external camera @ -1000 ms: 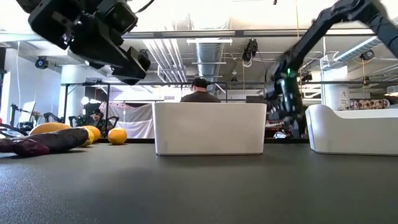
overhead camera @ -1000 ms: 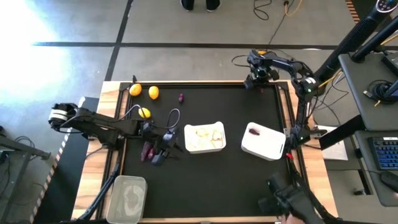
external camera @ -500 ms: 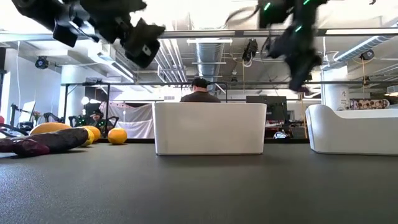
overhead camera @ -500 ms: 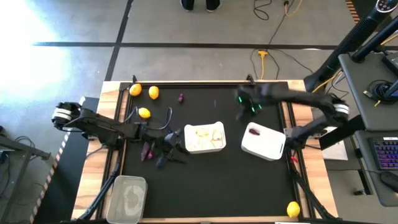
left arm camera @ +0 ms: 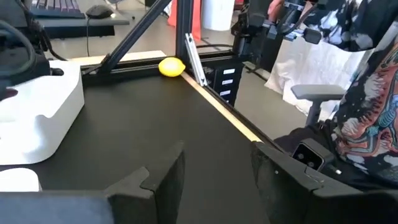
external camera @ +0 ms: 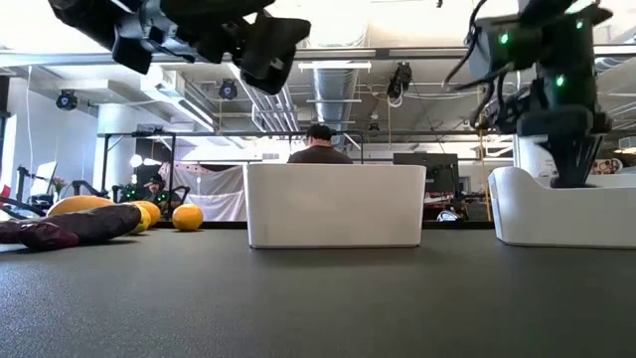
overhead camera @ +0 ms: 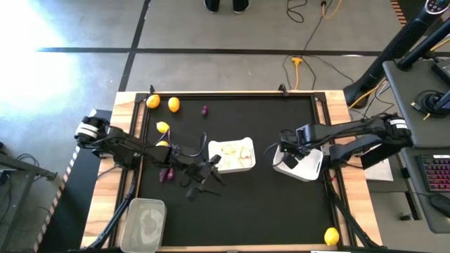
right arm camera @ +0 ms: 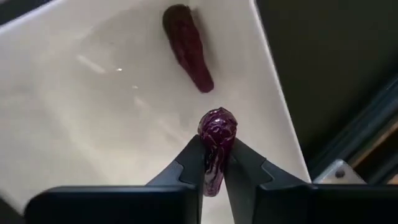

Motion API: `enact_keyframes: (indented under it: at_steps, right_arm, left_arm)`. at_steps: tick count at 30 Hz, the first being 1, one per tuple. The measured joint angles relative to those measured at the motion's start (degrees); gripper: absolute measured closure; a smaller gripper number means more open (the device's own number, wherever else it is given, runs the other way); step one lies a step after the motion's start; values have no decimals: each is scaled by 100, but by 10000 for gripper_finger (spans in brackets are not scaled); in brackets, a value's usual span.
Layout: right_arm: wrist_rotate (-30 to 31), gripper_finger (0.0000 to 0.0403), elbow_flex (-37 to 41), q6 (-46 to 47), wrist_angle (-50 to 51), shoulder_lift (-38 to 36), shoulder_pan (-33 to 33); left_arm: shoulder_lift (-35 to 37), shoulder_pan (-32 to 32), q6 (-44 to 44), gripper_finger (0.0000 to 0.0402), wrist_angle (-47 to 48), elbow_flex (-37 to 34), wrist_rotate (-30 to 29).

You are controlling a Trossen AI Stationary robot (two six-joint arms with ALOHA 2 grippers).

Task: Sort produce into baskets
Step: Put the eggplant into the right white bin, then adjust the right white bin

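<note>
My right gripper [right arm camera: 214, 163] hangs over the right white tray [overhead camera: 304, 166], shut on a dark purple vegetable [right arm camera: 216, 134]. Another purple vegetable [right arm camera: 186, 46] lies on that tray's floor. My left gripper [left arm camera: 217, 180] is open with nothing between its fingers. It is held above the table just left of the middle white tray [overhead camera: 232, 156], which holds pale pieces. Lemons [overhead camera: 174, 105] lie at the far left, and one lemon [overhead camera: 330, 235] lies by the near right edge. A purple vegetable [overhead camera: 166, 173] lies under the left arm. My right gripper pinches the purple vegetable [right arm camera: 214, 149] between its two fingertips [right arm camera: 194, 160]. The fingers come from above, pointing down, and the piece lies along them. Its wrinkled free end [right arm camera: 217, 124] sticks out below the tips. The piece hangs clear above the tray floor.
A clear tub [overhead camera: 146, 223] with white pieces stands at the near left corner. A small purple piece [overhead camera: 204, 109] lies near the far edge. A person sits in the room behind the middle tray [external camera: 336, 204]. Bare black mat lies between the trays and the near edge.
My right gripper has swung from the table's far right corner toward the near side, carrying the purple vegetable, and now hangs over the right tray. My left gripper has moved toward the table's right, nearer the middle tray, staying open.
</note>
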State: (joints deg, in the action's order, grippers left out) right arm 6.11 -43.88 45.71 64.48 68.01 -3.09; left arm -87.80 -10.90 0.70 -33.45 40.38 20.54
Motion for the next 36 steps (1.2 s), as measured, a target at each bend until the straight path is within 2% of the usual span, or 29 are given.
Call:
enact_keyframes:
  at_steps: [12, 15, 18, 20, 24, 26, 32, 36]
  right_arm:
    - [19, 251, -71, -812, -7, 323, -207]
    - [137, 228, -208, -988, 42, 321, -228]
    - [-47, 214, -589, -944, 333, 308, -270]
    - [-10, 209, -941, -972, 601, 308, -285]
    - [1315, 210, -1465, -1244, 762, 293, -414]
    - [1658, 215, -1601, -1239, 744, 297, -644]
    - [1491, 231, -1322, -1492, 721, 637, -1301]
    - [1245, 242, -1109, -1578, 708, 1067, -1457]
  left_arm:
    - [84, 367, -795, 235, -24, 130, -56]
    - [84, 580, -865, 235, -44, 216, -69]
    - [84, 786, -781, 235, 2, 295, -69]
    - [84, 896, -726, 235, 33, 315, -70]
    - [84, 1007, -754, 235, 47, 315, -69]
    - [84, 1020, -762, 235, 49, 315, -69]
    - [84, 1021, -610, 235, 176, 315, -47]
    - [86, 1021, -596, 235, 310, 315, -47]
